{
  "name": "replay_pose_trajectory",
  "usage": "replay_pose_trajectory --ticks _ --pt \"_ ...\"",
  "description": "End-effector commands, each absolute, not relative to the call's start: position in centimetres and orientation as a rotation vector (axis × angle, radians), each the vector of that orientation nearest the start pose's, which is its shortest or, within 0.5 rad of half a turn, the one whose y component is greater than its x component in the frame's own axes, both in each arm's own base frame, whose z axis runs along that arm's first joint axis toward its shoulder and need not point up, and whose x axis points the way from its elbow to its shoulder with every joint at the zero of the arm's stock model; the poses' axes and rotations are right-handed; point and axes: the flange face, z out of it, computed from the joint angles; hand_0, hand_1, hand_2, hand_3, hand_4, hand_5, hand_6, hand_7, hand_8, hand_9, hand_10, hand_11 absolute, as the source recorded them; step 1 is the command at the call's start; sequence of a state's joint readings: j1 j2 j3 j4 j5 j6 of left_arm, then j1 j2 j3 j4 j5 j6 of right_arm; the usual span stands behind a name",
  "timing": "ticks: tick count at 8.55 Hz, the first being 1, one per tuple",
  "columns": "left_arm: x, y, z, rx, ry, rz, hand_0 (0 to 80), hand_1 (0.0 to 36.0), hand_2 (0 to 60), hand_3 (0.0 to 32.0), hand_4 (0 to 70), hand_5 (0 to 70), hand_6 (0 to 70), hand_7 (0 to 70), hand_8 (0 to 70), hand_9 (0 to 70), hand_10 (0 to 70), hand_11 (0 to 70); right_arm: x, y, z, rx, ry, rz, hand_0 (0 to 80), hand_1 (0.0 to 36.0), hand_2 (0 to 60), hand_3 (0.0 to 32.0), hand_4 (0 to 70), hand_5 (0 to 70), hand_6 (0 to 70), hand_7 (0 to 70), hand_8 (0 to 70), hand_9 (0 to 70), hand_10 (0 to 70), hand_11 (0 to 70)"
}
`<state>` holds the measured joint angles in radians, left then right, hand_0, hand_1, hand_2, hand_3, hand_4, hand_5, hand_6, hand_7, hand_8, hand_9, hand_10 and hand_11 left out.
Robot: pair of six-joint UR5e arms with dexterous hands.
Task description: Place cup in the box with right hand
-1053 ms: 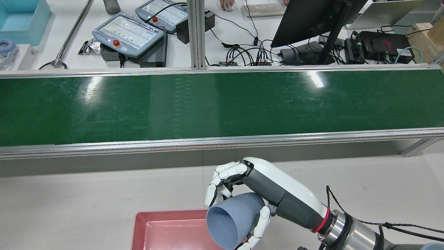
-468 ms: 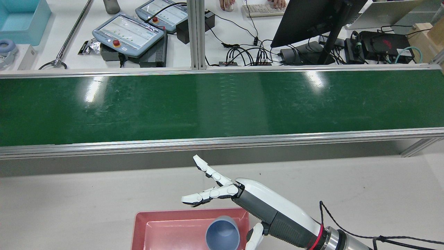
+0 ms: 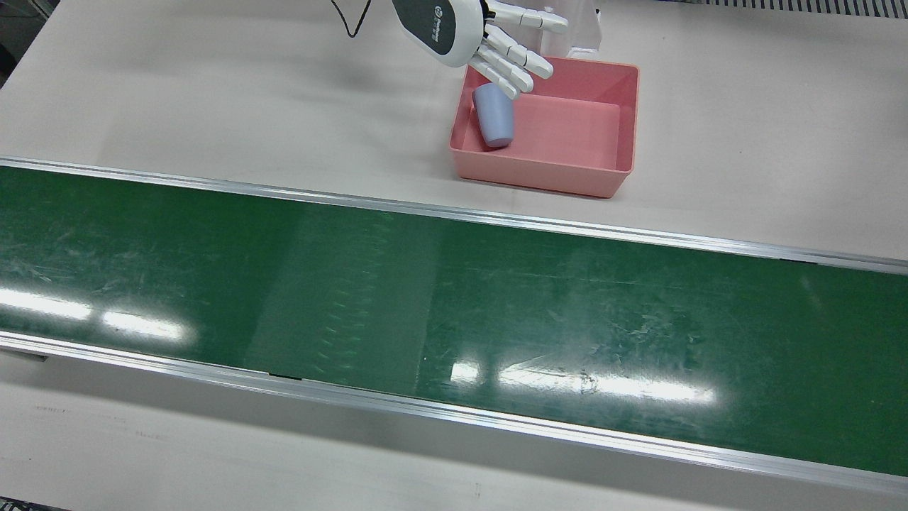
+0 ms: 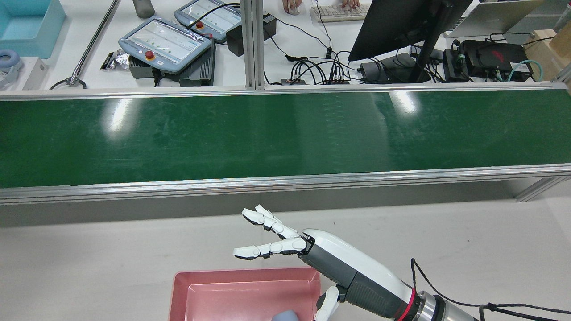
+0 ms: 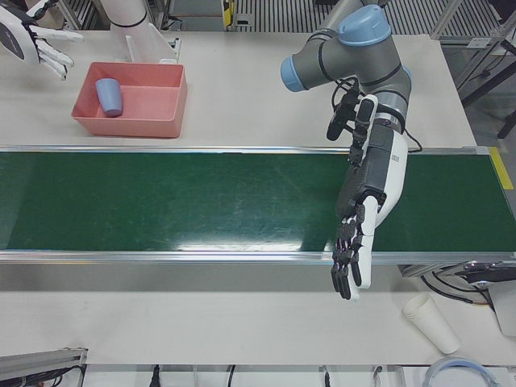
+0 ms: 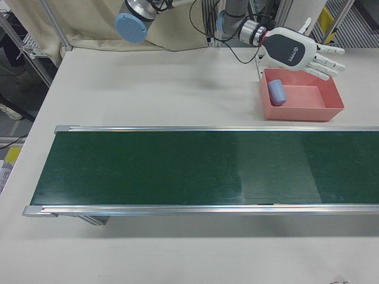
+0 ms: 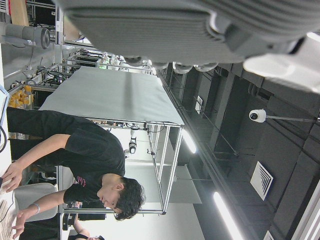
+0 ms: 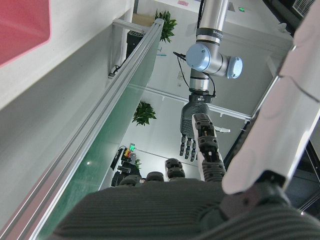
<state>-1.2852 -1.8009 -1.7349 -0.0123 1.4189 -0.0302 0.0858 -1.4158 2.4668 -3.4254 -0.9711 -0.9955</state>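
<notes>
Our right hand (image 3: 461, 32) hovers over the near-side rim of the shallow pink plastic box (image 3: 624, 106), fingers (image 3: 521, 60) spread wide and holding nothing. The grey-blue plastic cup (image 3: 494, 116) lies on its side inside that box, against the wall nearest our hand, so we judge the placing done. Bare table (image 3: 213, 92) lies open beside the box for pulling away. Our left hand (image 5: 359, 242) hangs over the green conveyor belt (image 5: 177, 201), well apart, fingers straight and empty.

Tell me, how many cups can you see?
2. A blue cup lies on its side in the pink box. A white paper cup lies on the table near the left arm. Others could be out of view.
</notes>
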Motion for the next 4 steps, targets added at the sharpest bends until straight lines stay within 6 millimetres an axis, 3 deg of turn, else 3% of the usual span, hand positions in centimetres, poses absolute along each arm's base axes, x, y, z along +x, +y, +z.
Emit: replay_pose_trajectory --ticks 1,3,4 --pt "2.3 -60.7 47.8 -0.281 2.593 -1.726 0.0 0.0 0.0 0.0 0.0 0.0 0.0 0.0 0.0 0.0 0.0 0.0 -35.7 -23.7 25.1 -0.241 -2.414 1.046 50.3 5.7 0.2 0.0 12.6 2.6 2.8 10.7 0.0 0.7 0.0 0.0" --pt "2.3 -60.7 47.8 -0.281 2.593 -1.726 0.0 0.0 0.0 0.0 0.0 0.0 0.0 0.0 0.0 0.0 0.0 0.0 -31.1 -29.5 25.2 -0.056 -2.471 1.131 50.3 7.4 1.1 0.0 11.9 3.2 4.0 16.1 0.0 1.8 0.0 0.4" --pt "2.3 -60.7 47.8 -0.281 2.593 -1.726 0.0 0.0 0.0 0.0 0.0 0.0 0.0 0.0 0.0 0.0 0.0 0.0 -27.6 -33.1 25.8 0.045 -2.494 1.199 51.5 8.5 0.0 0.0 14.1 4.7 8.5 34.9 2.8 10.2 2.9 5.9"
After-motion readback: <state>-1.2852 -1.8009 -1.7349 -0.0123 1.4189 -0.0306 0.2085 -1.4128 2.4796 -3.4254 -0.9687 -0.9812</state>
